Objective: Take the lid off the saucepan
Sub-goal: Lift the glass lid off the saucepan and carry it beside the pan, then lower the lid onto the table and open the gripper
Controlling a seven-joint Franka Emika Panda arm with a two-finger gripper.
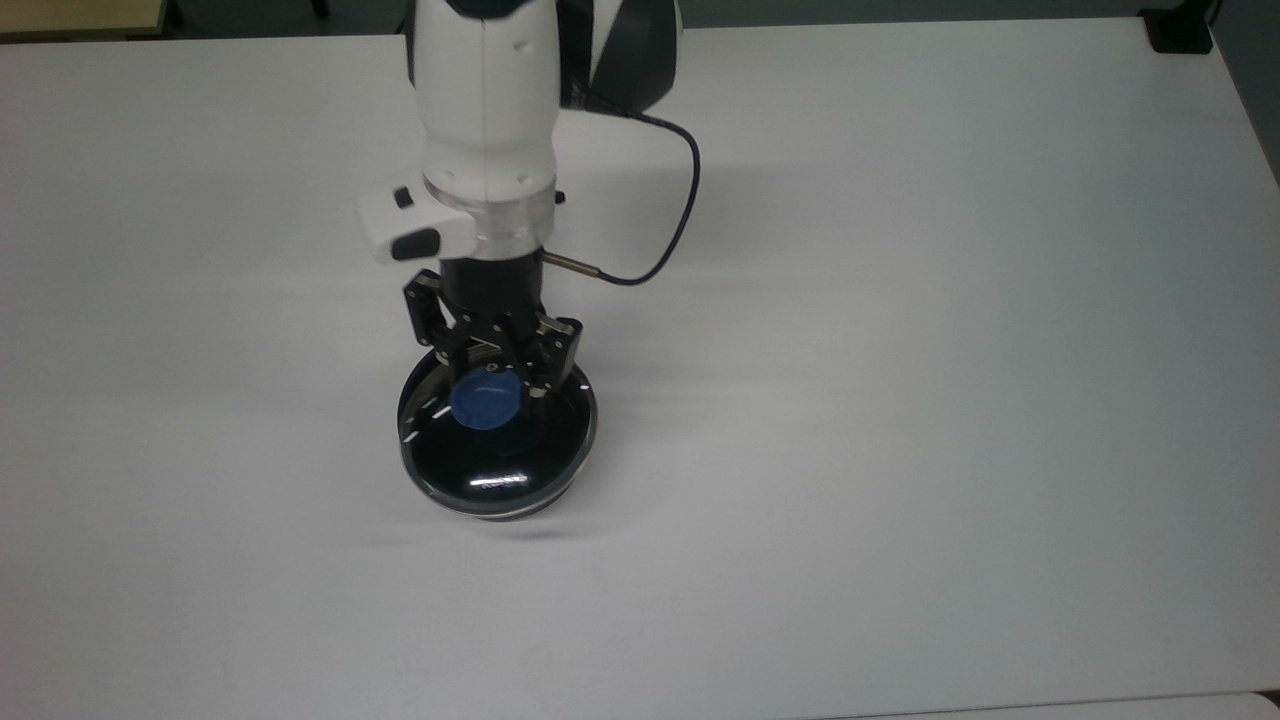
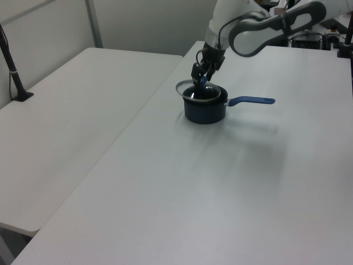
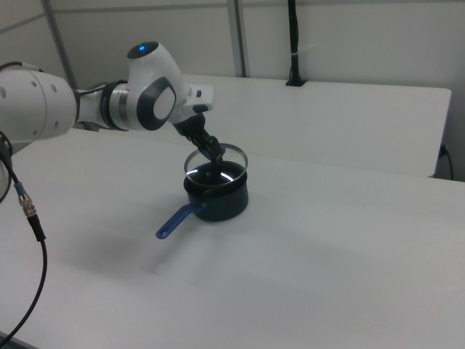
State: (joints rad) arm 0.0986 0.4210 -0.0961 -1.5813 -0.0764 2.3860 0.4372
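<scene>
While the lid hangs just clear of the pot, these lines go from the claw outward.

Gripper: the gripper [image 1: 487,388] points down from the white arm, its two fingers closed on the blue knob [image 1: 485,399] of the lid.
Lid: the lid [image 2: 197,90], clear glass with a thin metal rim, is held slightly above the pot and tilted; in the right view its rim [image 3: 216,159] floats over the pot's mouth.
Saucepan: the saucepan [image 2: 204,109] stands upright on the white table [image 1: 900,400], directly under the lid; its long blue handle [image 2: 251,101] points to the left view's right.
Doing the step well: my judgement is to keep a firm hold on the knob, raise the lid straight up until its low edge is well above the pot rim, and only then carry it sideways, so that the tilted rim does not catch and drag the pot.
Around: a dark cable [image 1: 660,220] loops from the wrist; a second table [image 2: 71,121] lies at the left view's left.
In the way: nothing else stands near the pot on the table.
</scene>
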